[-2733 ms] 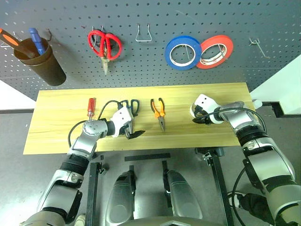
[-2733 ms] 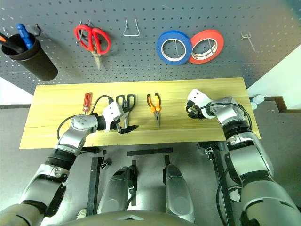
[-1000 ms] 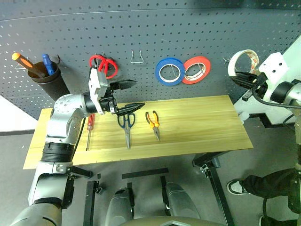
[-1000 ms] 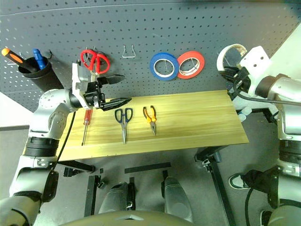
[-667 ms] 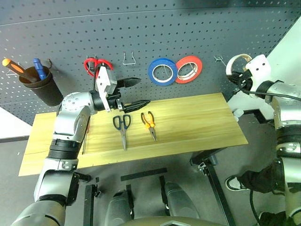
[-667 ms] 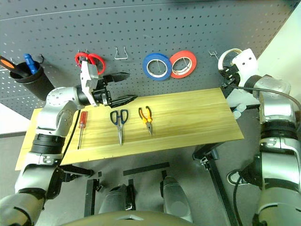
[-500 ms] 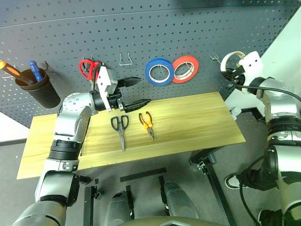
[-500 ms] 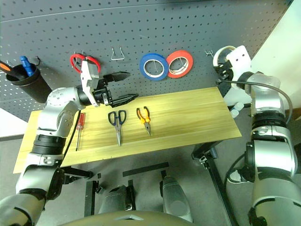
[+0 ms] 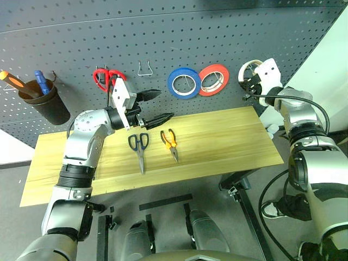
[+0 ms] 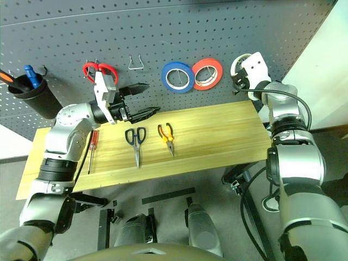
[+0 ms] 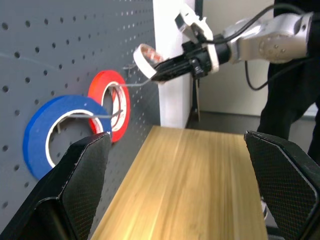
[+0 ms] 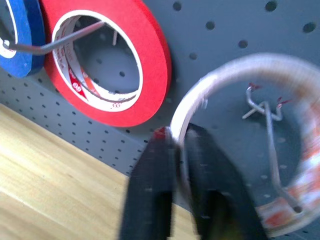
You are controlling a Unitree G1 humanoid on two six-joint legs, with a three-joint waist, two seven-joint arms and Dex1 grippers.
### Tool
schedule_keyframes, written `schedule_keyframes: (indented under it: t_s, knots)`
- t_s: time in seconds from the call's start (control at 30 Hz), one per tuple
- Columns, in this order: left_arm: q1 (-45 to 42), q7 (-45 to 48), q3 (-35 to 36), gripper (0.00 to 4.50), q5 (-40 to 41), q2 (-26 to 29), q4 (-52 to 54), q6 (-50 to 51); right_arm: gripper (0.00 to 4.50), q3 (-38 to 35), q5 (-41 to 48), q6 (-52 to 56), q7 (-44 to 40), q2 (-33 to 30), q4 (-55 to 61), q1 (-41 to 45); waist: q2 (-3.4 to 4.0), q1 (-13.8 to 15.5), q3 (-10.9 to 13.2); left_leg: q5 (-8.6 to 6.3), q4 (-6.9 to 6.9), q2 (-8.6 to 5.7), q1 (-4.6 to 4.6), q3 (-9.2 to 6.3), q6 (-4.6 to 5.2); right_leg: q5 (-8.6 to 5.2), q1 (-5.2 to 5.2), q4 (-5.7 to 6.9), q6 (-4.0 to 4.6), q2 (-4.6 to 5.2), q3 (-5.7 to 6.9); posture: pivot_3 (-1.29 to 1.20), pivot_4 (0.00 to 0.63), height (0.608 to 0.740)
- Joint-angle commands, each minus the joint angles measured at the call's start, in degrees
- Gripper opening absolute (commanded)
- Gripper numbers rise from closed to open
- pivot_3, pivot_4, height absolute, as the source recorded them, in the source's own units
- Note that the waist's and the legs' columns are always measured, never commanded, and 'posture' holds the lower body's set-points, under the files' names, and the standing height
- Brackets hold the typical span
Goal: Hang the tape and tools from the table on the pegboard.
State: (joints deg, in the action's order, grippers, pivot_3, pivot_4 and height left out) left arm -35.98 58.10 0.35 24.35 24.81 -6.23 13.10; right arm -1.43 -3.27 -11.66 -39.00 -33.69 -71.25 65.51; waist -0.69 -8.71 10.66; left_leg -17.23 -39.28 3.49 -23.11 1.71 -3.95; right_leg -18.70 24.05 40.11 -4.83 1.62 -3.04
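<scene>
My right gripper (image 12: 175, 136) is up against the pegboard (image 9: 217, 32), its fingers shut on the rim of the cream tape (image 9: 243, 69). The ring sits around a wire hook (image 12: 267, 115), just right of the red roll. The left gripper (image 9: 160, 105) hovers open and empty above the table (image 9: 217, 136), pointing right, close to the board. Below it the dark-handled scissors (image 9: 139, 147) and the orange-and-black pliers (image 9: 170, 142) lie flat on the wood. The red-handled screwdriver (image 10: 91, 149) lies left of them, partly behind my left arm.
Hanging on the board are red-handled scissors (image 9: 103, 77), a blue roll (image 9: 173, 81), a red-orange roll (image 9: 217, 69) and an empty wire hook (image 9: 144, 69). A brown cup (image 9: 46, 106) with two screwdrivers hangs at far left. A white wall stands right of the board.
My right arm has carried the tape leftward and in to the pegboard, bringing the ring over the hook. The left gripper has kept its place, still open. The camera has shifted.
</scene>
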Motion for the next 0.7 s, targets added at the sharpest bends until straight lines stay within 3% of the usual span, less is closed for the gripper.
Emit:
schedule_keyframes:
  t_s: [0.03,0.2,0.3,0.43,0.53,0.7]
  knots:
    - [-1.3,-1.2,0.3,4.50,0.4,-0.7,2.1,-0.4,1.80,-0.5,-0.2,-1.4,0.5,0.1,0.1,2.3,0.00,0.0,0.0,0.00,0.00,-0.01,0.00,-0.01,0.00,0.00,0.00,0.01,0.00,-0.01,0.00,-0.03,0.097,0.740]
    - [-2.1,-1.5,-0.2,4.50,-0.1,-1.5,1.3,-0.7,3.53,-0.6,-0.4,-1.3,-0.1,-0.6,0.3,2.3,0.01,-0.1,0.0,0.00,0.00,-0.01,0.01,0.00,0.00,0.00,0.00,0.02,0.00,-0.01,0.00,-0.03,0.093,0.740]
    - [-2.7,-1.7,-0.3,4.50,-0.5,-1.6,0.4,-1.0,4.47,-0.8,0.5,-0.2,-5.3,-2.8,2.3,0.8,0.01,0.0,0.0,0.00,0.00,-0.01,0.01,0.00,0.00,0.00,0.00,0.03,0.00,-0.01,0.00,-0.03,0.093,0.740]
    - [-2.1,-1.2,-0.3,4.50,-0.5,-1.5,0.2,-1.6,4.47,-1.2,3.8,3.9,-17.0,-6.3,12.1,-5.6,0.00,0.2,0.0,0.00,0.00,-0.04,-0.01,-0.05,0.00,0.00,-0.03,0.02,0.00,0.01,0.02,-0.03,0.093,0.740]
    - [-1.5,-0.6,-0.4,4.50,-0.8,-1.0,-0.6,-1.9,4.47,-1.6,7.7,14.0,-22.4,-8.2,27.2,-13.0,0.02,0.1,-0.1,0.00,-0.02,-0.04,0.01,-0.08,0.00,0.00,-0.09,0.01,0.00,0.02,0.03,-0.04,0.098,0.740]
    - [0.4,-0.1,-1.0,4.50,-3.4,1.4,-2.6,-2.7,4.47,-3.1,15.2,37.1,-18.9,-6.2,54.2,-23.8,0.40,-0.3,-0.3,0.00,-0.07,0.00,0.15,-0.07,0.01,0.00,-0.11,0.12,0.00,-0.07,-0.06,-0.07,0.112,0.740]
